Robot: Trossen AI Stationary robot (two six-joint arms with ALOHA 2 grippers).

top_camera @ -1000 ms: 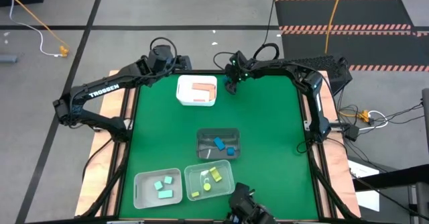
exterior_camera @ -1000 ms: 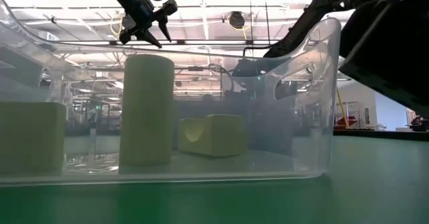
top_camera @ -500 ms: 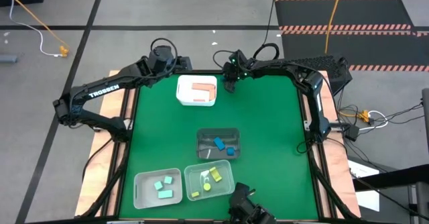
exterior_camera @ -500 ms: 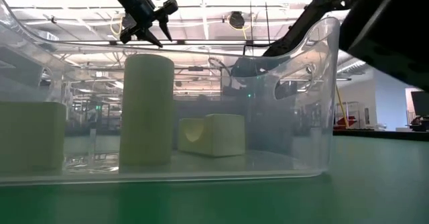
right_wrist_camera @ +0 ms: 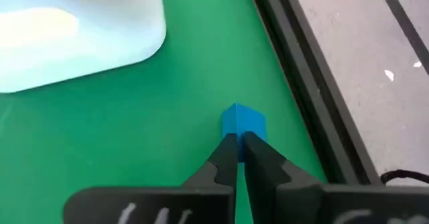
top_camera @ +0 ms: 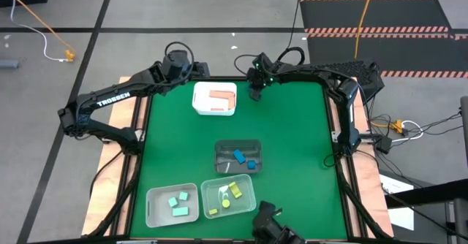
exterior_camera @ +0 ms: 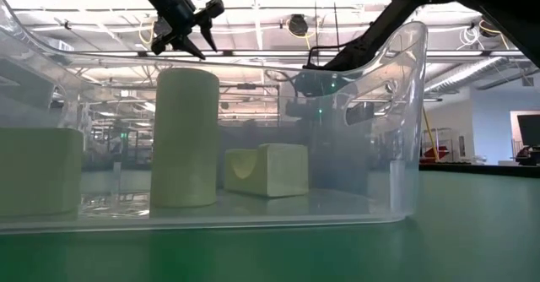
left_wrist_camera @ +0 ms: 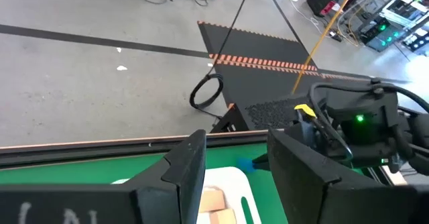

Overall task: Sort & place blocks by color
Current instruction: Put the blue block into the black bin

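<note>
A blue block (right_wrist_camera: pixel 242 120) lies on the green table near its far edge, right of the white bin (top_camera: pixel 214 99) that holds tan blocks. My right gripper (right_wrist_camera: pixel 238 138) is shut, and its fingertips stand right at the block's near side. My left gripper (left_wrist_camera: pixel 238 153) hangs open and holds nothing above the far left part of the table (top_camera: pixel 191 69). It also shows high up in the low view (exterior_camera: pixel 187 46). Other blue blocks lie in the dark bin (top_camera: pixel 238 156). Mint green blocks lie in one clear bin (top_camera: pixel 172 204) and yellow blocks in another (top_camera: pixel 228 196). My right gripper comes down at the blue block from above, slanting toward the table's far edge. Its shut fingertips (right_wrist_camera: pixel 228 147) end at the block's near upper edge (right_wrist_camera: pixel 236 131). I cannot tell whether they touch it. The block rests on the table.
The table's dark far rail (right_wrist_camera: pixel 301 103) runs close beside the blue block. In the low view the clear bin's wall (exterior_camera: pixel 405 130) fills the foreground, with a yellow cylinder (exterior_camera: pixel 184 138) standing inside. Bare green surface lies on the table's right half (top_camera: pixel 300 149).
My right arm has risen a little, staying low beside the white bin. In the low view a dark bulk has moved out of the picture's right side.
</note>
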